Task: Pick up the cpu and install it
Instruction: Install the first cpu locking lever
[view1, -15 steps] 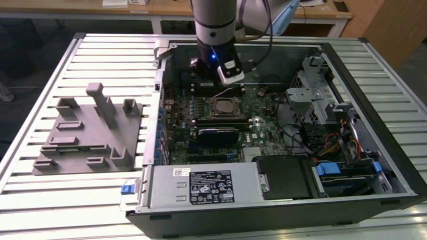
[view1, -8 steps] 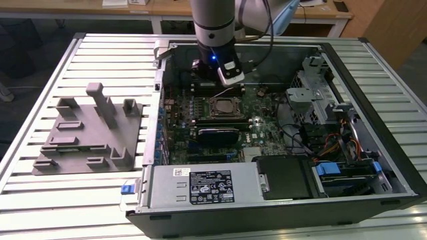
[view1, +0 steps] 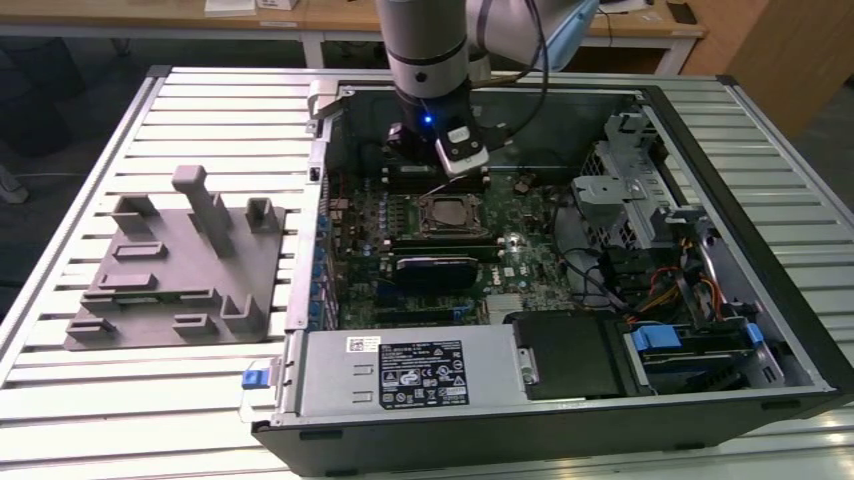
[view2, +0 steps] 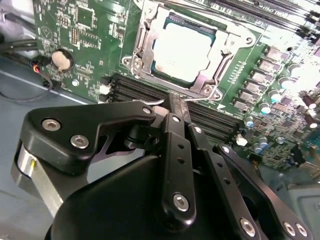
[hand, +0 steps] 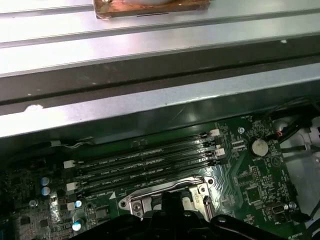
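One step looks largely done: the cpu (view2: 181, 51) already lies flat inside the socket frame (view2: 187, 47) on the motherboard (view2: 90, 30), so the picking up seems finished, and I cannot tell whether the frame is latched. In the exterior view, the grey fixture (view1: 180, 265) sits on the desk (view1: 80, 390) beside the computer case (view1: 561, 400). The second wrist view adds the hand (view2: 172, 102), fingers pressed together, empty, just beside the socket, over the memory slots (hand: 145, 162)
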